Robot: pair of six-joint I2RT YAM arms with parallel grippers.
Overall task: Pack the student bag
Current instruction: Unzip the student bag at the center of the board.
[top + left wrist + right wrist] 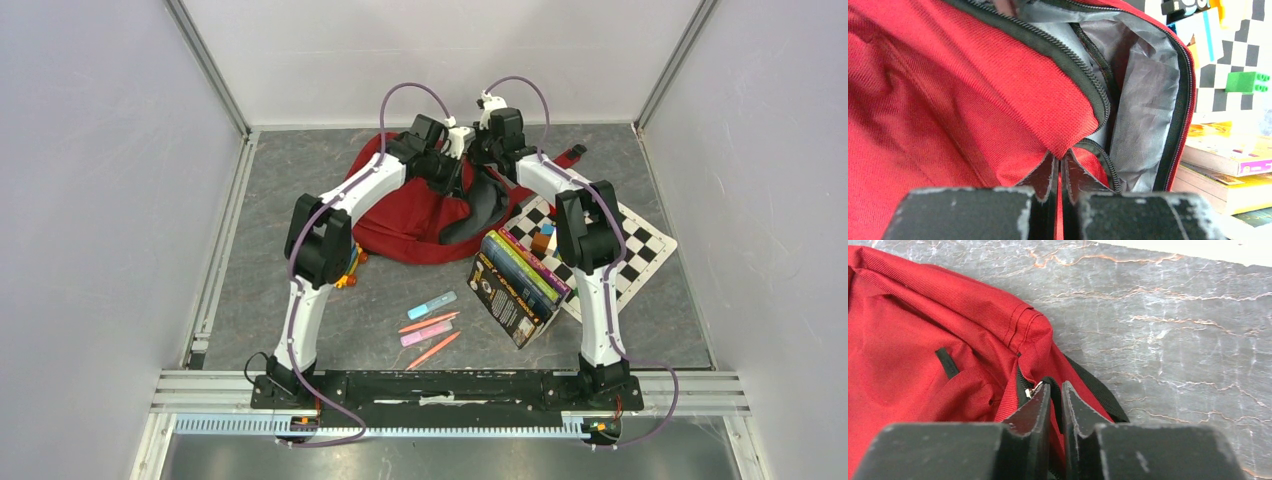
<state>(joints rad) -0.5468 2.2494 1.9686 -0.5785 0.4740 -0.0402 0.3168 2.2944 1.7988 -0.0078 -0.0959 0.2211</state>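
The student bag (pixel 415 215) is a dark red backpack lying at the back middle of the table, its main zip open and grey lining (pixel 1143 100) showing. My left gripper (pixel 1063 160) is shut on a fold of the bag's red fabric (pixel 1063 125) at the edge of the opening. My right gripper (pixel 1055 390) is shut on the bag's black zip pull by the metal slider (pixel 1034 389) at the bag's far end. In the top view both grippers (pixel 455 150) (pixel 490 135) sit close together over the bag's top.
A stack of books (pixel 515 280) lies to the right of the bag, on a chequered board (pixel 640 245) with small blocks (pixel 543 238). Highlighters and pens (pixel 432 325) lie in front. A small orange item (pixel 350 272) sits by the left arm.
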